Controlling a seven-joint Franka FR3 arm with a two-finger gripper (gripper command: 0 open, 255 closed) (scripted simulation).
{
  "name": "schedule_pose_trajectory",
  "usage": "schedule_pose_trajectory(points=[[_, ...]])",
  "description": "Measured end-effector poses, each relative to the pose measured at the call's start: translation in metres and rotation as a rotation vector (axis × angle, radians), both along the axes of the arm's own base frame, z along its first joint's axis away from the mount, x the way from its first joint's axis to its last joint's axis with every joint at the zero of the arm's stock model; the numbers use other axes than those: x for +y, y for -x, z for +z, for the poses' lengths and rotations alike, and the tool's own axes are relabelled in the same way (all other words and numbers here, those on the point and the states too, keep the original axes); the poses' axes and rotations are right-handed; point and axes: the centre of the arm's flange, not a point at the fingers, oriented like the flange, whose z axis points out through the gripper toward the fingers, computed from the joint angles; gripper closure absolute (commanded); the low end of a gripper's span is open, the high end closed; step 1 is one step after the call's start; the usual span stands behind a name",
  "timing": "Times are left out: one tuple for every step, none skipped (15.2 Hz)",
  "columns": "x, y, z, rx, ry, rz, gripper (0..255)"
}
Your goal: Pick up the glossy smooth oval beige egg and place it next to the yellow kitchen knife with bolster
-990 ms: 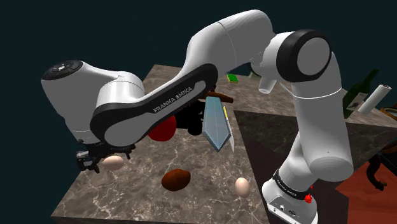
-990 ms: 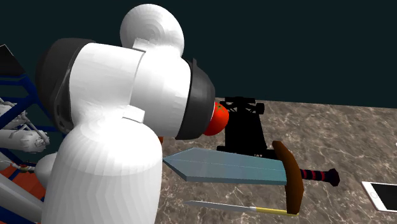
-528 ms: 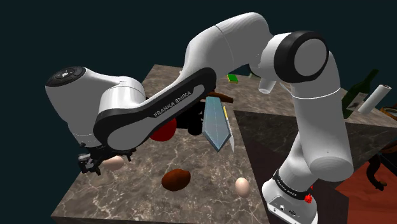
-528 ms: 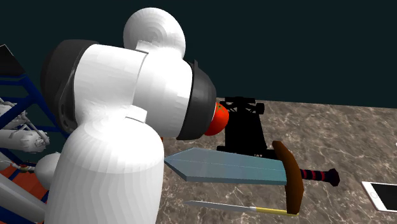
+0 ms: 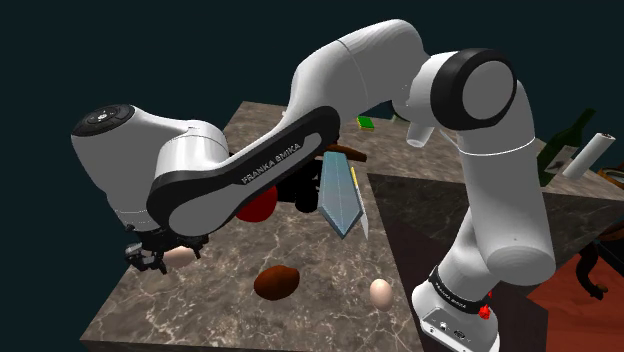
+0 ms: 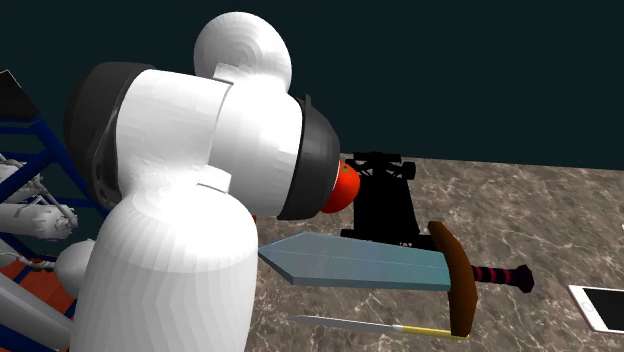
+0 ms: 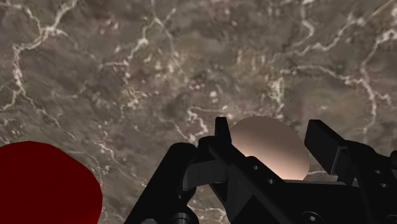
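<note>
The glossy oval beige egg (image 7: 270,151) sits between the 2 black fingers (image 7: 220,145) of the gripper (image 7: 272,167). Its 2 flanks meet the finger pads, so the gripper pinches the egg. In the shoulder view the egg (image 5: 180,255) lies low over the brown marble-patterned table (image 5: 240,322), near the table's edge on that view's left, with the gripper (image 5: 150,260) closed around it under the white arm (image 5: 180,175).

The yellow-handled kitchen knife (image 5: 359,200) lies well apart from the egg, toward the shoulder view's right. It rests just beside a sword with a pale blue blade (image 5: 338,195). In the second exterior view the knife (image 6: 372,324) is a thin strip in front of the sword (image 6: 360,262), which has a brown crossguard and a black-and-red striped grip.

Between egg and knife lie a brown oval thing (image 5: 276,282), a red round thing (image 5: 262,206) and a black block (image 5: 307,194).

A 2nd beige egg (image 5: 380,292) rests near the arm's stand (image 5: 455,325). A green bottle (image 5: 567,135) stands beyond the table, at the shoulder view's right.
</note>
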Motion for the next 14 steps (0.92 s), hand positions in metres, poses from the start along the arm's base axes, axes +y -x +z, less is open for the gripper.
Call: schedule_pose_trajectory(points=[[0.0,0.0,0.0,0.0,0.0,0.0,255],[0.0,0.0,0.0,0.0,0.0,0.0,255],[0.0,0.0,0.0,0.0,0.0,0.0,255],[0.0,0.0,0.0,0.0,0.0,0.0,255],[0.0,0.0,0.002,0.0,0.0,0.0,255],[0.0,0.001,0.007,0.0,0.0,0.0,255],[0.0,0.001,0.01,0.0,0.0,0.0,255],[0.001,0.0,0.016,0.0,0.0,0.0,255],[-0.001,0.0,0.021,0.0,0.0,0.0,255],[0.0,0.0,0.026,0.0,0.0,0.0,255],[-0.001,0.0,0.031,0.0,0.0,0.0,255],[-0.001,0.0,0.037,0.0,0.0,0.0,255],[-0.001,0.0,0.043,0.0,0.0,0.0,255],[0.0,0.0,0.048,0.0,0.0,0.0,255]])
